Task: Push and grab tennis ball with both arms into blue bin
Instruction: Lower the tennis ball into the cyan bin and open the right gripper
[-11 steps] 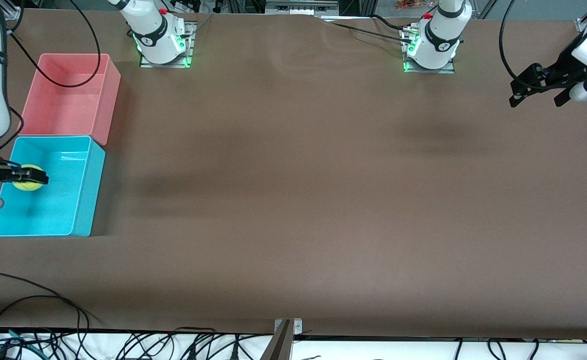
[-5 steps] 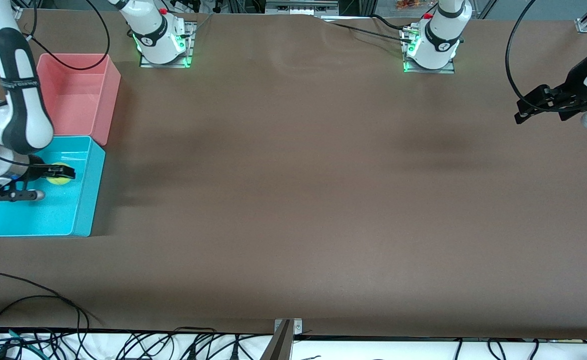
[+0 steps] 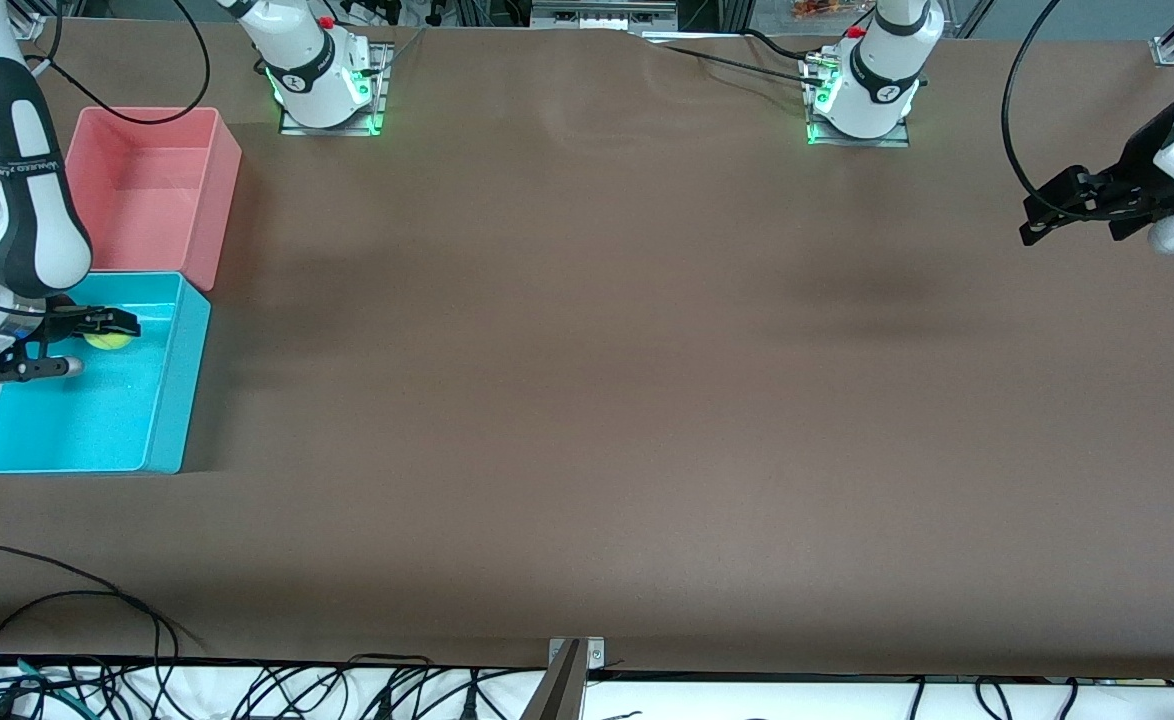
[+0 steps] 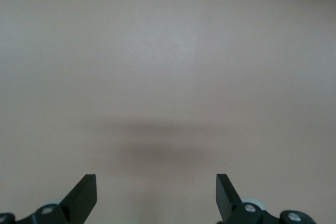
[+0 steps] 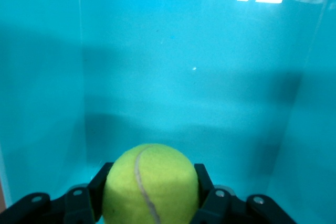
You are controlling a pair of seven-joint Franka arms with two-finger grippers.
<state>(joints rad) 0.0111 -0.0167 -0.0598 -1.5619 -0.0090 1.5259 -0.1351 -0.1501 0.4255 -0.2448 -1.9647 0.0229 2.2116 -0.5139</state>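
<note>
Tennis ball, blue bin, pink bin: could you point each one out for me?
tennis ball (image 5: 151,184): right wrist view, middle of its fuzzy face.
blue bin (image 3: 179,380): front view, outer side wall.
pink bin (image 3: 217,200): front view, side wall.

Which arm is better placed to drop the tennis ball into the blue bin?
Right. The right gripper is shut on the tennis ball over the blue bin; opening should drop it in. The left gripper waits open over bare table at the left arm's end.
</note>
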